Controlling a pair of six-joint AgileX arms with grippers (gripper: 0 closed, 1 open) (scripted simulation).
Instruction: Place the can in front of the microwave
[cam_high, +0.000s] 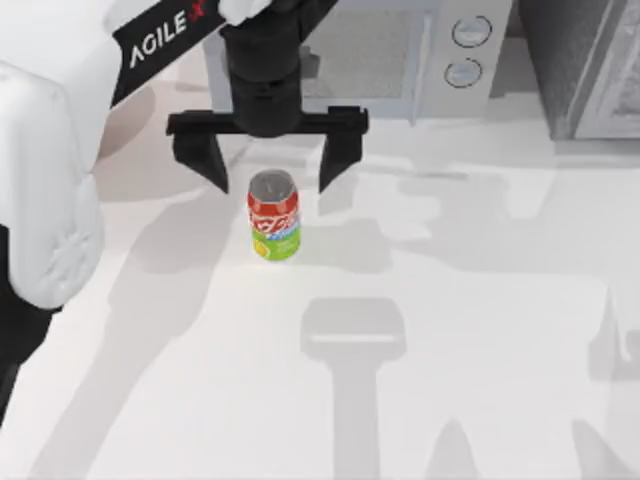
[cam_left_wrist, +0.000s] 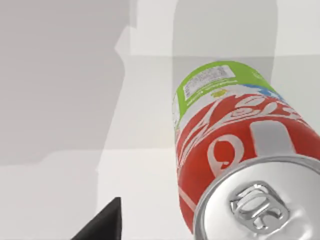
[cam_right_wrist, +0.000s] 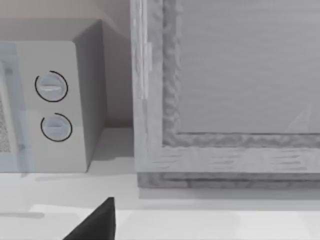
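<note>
The left gripper (cam_high: 268, 165), black with two fingers, hangs with its jaws spread wide and empty, just above and slightly behind the small soda can (cam_high: 274, 215), red on top, lime-green below, with a silver lid. The can stands upright on the white table (cam_high: 480, 300), below the gap between the jaws and untouched by either finger. It sits just in front of the wide light grey-white microwave (cam_high: 400, 50), near its mesh-window door. The can is probably light, thin-walled and smooth, so a gentle pinch across the middle of its round body looks safest. The darker steel appliance (cam_high: 580, 60) stands beside the microwave. Whether the right gripper (cam_right_wrist: 92, 222) is open or closed cannot be told.
</note>
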